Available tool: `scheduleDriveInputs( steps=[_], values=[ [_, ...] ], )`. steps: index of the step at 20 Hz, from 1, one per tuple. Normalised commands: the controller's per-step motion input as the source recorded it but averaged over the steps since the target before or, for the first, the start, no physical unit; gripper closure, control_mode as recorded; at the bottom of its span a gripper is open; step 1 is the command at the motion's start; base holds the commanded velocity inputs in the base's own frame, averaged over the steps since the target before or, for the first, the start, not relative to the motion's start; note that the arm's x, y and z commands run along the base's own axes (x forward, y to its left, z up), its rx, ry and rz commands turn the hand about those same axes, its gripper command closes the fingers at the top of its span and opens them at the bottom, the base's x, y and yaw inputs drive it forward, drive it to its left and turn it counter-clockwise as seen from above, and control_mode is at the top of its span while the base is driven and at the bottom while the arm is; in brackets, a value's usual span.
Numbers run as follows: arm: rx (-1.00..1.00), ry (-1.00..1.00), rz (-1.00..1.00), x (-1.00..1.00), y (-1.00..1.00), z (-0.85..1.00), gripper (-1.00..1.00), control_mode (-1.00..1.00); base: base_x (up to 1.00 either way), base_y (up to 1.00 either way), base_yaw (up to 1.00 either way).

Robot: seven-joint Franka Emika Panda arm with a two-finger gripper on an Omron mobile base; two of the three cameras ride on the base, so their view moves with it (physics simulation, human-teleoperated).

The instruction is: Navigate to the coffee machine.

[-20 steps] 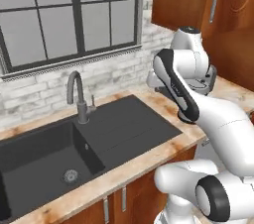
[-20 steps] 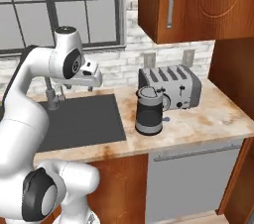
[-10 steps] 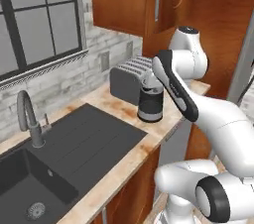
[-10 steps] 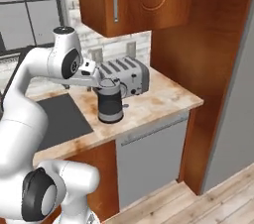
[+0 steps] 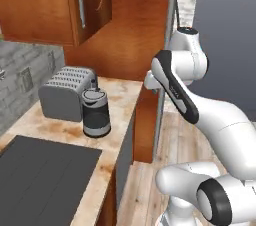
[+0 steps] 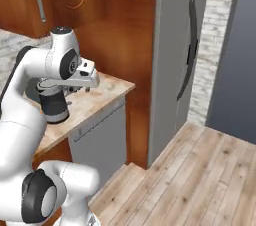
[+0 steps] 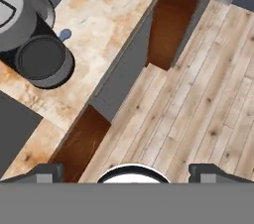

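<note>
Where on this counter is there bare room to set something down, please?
The counter is bare from the canister to its right end by the wooden panel, and in front of the canister toward the sink. It is crowded at the back left, where the canister stands close to the toaster.

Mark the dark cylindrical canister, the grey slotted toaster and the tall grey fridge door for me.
Dark cylindrical canister (image 5: 96, 115), left base view, on its side wall.
Grey slotted toaster (image 5: 62, 100), left base view, front face.
Tall grey fridge door (image 6: 172, 45), right base view, flat panel.
</note>
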Motion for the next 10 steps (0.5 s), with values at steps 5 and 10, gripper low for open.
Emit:
scheduleDriveInputs(
  steps=[5, 10],
  values=[
    [0.0, 0.0, 0.0, 0.0, 0.0, 0.0, -1.0, 1.0, 0.01, -0.26, -0.73],
    [0.0, 0.0, 0.0, 0.0, 0.0, 0.0, -1.0, 1.0, 0.05, -0.29, -0.71]
  ],
)
